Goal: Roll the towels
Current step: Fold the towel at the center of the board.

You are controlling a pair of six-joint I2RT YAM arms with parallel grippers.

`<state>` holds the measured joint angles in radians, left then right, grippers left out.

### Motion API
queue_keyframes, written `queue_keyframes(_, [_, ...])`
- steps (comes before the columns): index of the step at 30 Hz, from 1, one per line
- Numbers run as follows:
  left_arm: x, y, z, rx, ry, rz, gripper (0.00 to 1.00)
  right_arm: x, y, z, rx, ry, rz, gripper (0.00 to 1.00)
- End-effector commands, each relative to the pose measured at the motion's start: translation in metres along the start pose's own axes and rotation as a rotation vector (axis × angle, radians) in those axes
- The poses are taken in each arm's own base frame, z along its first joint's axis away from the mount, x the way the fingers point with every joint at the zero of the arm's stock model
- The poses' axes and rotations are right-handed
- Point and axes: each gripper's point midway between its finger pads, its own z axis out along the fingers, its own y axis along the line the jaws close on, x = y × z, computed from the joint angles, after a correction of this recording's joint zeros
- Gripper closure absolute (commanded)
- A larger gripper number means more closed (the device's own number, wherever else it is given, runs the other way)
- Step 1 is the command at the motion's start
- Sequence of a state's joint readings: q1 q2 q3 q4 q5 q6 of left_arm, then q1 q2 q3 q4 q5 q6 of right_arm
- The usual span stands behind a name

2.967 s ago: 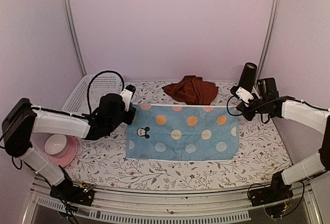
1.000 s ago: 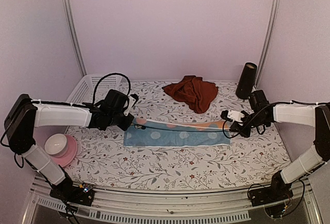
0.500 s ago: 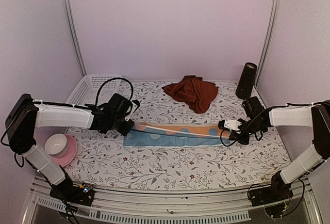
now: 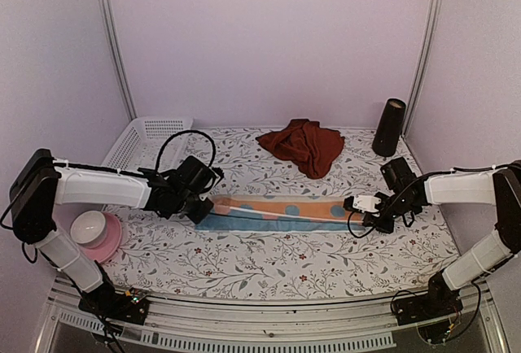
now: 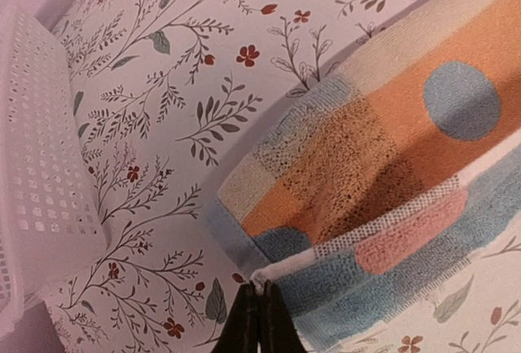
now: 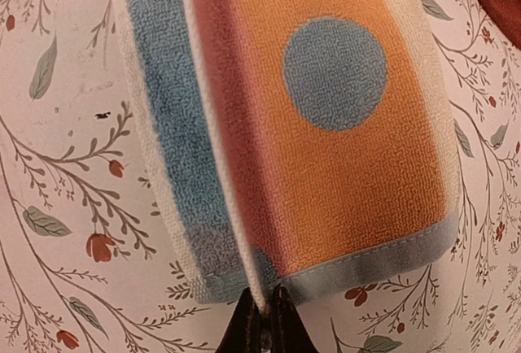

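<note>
The pastel towel (image 4: 277, 210) lies as a long narrow band across the middle of the table, folded over so its orange side with blue dots faces up. My left gripper (image 4: 208, 206) is shut on the white-hemmed corner at the band's left end, as the left wrist view shows with the left gripper (image 5: 260, 291) and the towel (image 5: 383, 150). My right gripper (image 4: 353, 205) is shut on the hem at the right end, and the right wrist view shows the right gripper (image 6: 267, 298) and the towel (image 6: 342, 133). The dark red towel (image 4: 303, 146) lies crumpled at the back.
A white perforated basket (image 4: 143, 137) stands at the back left, and its wall (image 5: 32, 150) shows in the left wrist view. A pink dish with a white bowl (image 4: 94, 234) sits at the front left. A black cylinder (image 4: 391, 126) stands at the back right.
Both grippers have drawn the pastel towel's far edge towards the front, folding it over itself. The flat blue sheet is now a narrow band with its orange side up.
</note>
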<state>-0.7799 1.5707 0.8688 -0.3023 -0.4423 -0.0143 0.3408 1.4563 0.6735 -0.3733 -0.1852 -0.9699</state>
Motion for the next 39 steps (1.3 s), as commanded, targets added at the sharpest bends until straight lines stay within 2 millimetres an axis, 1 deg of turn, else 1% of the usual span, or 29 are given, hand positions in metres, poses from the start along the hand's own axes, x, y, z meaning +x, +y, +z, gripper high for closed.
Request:
queue_keyframes(1, [0.010,0.001,-0.010,-0.030,0.015,0.000,1.00,-0.006,-0.005,-0.011,0.051,-0.021,-0.024,0.98])
queue_keyframes(4, [0.014,-0.002,-0.012,-0.025,0.023,0.005,1.00,-0.011,-0.002,-0.016,0.058,-0.047,-0.042,0.97])
queue_keyframes(6, [0.016,-0.002,-0.013,-0.034,0.035,0.011,1.00,-0.010,0.002,-0.015,0.054,-0.045,-0.056,0.97])
queue_keyframes(11, [0.017,-0.007,-0.014,-0.030,0.056,0.030,1.00,-0.001,0.008,-0.003,0.033,0.004,-0.067,0.97])
queue_keyframes(17, [0.019,-0.011,-0.013,-0.024,0.066,0.038,1.00,0.004,0.018,0.010,0.005,0.054,-0.083,0.95])
queue_keyframes(22, [0.027,-0.016,-0.008,-0.020,0.099,0.057,1.00,0.008,0.020,0.018,0.001,0.085,-0.089,0.94])
queue_keyframes(26, [0.029,-0.020,-0.007,-0.011,0.111,0.067,1.00,0.009,0.021,0.020,0.000,0.094,-0.090,0.92])
queue_keyframes(31, [0.030,-0.020,-0.007,-0.017,0.129,0.073,0.84,0.011,0.022,0.021,0.000,0.100,-0.091,0.89])
queue_keyframes(34, [0.030,-0.021,-0.008,-0.014,0.133,0.073,0.77,0.012,0.022,0.021,0.001,0.105,-0.093,0.86])
queue_keyframes(37, [0.028,-0.020,-0.011,-0.022,0.130,0.072,0.65,0.013,0.022,0.020,0.005,0.108,-0.094,0.82])
queue_keyframes(38, [0.027,-0.020,-0.012,-0.028,0.130,0.071,0.60,0.013,0.022,0.020,0.006,0.109,-0.095,0.75])
queue_keyframes(39, [0.025,-0.019,-0.014,-0.029,0.125,0.070,0.57,0.012,0.020,0.018,0.012,0.106,-0.098,0.70])
